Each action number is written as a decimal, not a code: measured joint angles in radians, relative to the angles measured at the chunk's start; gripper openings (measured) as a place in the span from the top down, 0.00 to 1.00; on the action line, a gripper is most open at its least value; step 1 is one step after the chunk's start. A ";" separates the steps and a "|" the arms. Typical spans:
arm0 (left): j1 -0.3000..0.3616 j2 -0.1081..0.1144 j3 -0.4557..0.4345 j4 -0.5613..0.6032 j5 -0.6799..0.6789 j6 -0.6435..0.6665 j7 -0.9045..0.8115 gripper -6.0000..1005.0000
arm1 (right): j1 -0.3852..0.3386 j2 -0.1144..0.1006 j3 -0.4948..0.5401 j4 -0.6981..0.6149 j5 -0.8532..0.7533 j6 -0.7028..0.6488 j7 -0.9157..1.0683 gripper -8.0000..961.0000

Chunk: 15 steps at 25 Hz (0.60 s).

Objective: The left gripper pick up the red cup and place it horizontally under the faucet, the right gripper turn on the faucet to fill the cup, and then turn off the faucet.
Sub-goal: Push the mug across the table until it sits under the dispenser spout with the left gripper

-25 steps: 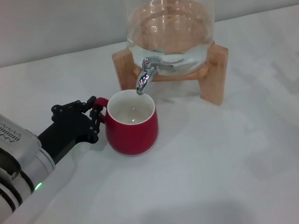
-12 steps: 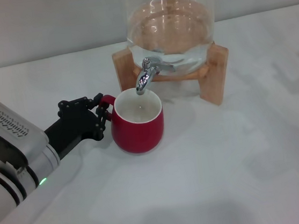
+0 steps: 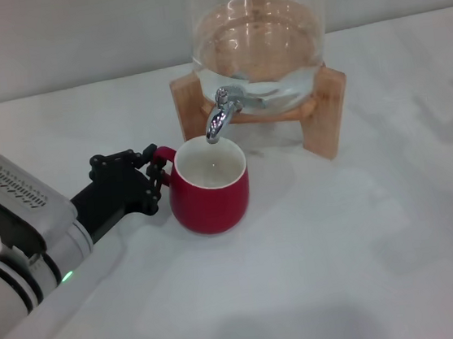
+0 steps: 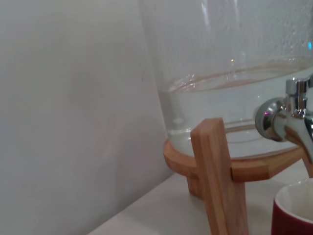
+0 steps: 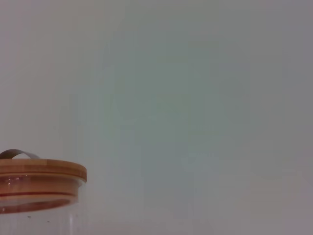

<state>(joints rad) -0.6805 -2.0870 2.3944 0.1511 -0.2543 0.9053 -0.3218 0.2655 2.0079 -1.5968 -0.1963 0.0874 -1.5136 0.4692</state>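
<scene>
While the left gripper [image 3: 155,171] pinches the handle with its fingers, the red cup [image 3: 209,184] sits upright on the desk [image 3: 343,262] right under the faucet [image 3: 219,118], so water should drop straight in | right gripper barely peeks in at the edge, fingers can't tell | no readable labels anywhere

Glass dispenser [image 4: 230,73] on my wooden stand [image 4: 220,186], partly filled | faucet [image 4: 286,120] at the frame edge | red cup [image 4: 296,210] rim just below it, seemingly apart
</scene>
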 joint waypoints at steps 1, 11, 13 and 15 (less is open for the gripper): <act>0.000 -0.001 0.000 0.003 0.000 -0.007 0.001 0.88 | 0.000 0.000 0.000 0.000 0.000 -0.001 0.002 0.18; 0.001 -0.002 0.000 0.019 0.003 -0.063 0.005 0.88 | 0.001 0.000 -0.002 0.000 0.000 -0.004 0.006 0.18; 0.001 -0.002 0.000 0.021 0.005 -0.064 0.005 0.88 | 0.002 0.000 -0.002 0.000 0.000 -0.004 0.006 0.18; 0.001 -0.002 0.000 0.021 0.006 -0.066 0.006 0.88 | 0.003 0.000 -0.002 0.000 0.000 -0.004 0.006 0.17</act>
<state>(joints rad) -0.6797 -2.0894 2.3945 0.1720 -0.2480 0.8396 -0.3161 0.2685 2.0080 -1.5984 -0.1963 0.0874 -1.5171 0.4756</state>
